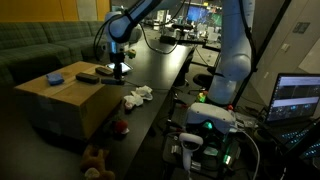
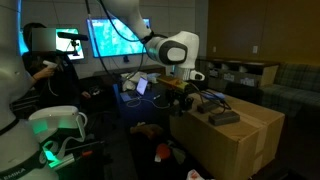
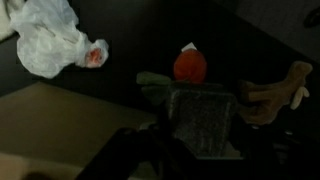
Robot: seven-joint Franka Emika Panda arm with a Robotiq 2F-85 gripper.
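My gripper [image 1: 119, 68] [image 2: 186, 88] hangs over the edge of a cardboard box [image 1: 60, 100] [image 2: 235, 140]. In the wrist view a grey speckled block [image 3: 205, 118] sits between the dark fingers of the gripper [image 3: 200, 142], which looks shut on it, though the dim picture blurs the contact. Below and beyond the block lie a red ball toy [image 3: 190, 65] and a brown plush toy [image 3: 275, 95]. A white crumpled plastic bag lies on the dark table.
On the box top rest a blue object [image 1: 54, 78] and two black remote-like bars [image 1: 88, 76] [image 2: 222, 117]. On the table by the box are the red toy [image 1: 120, 128] and the brown plush [image 1: 95, 158]. Monitors stand beyond the table.
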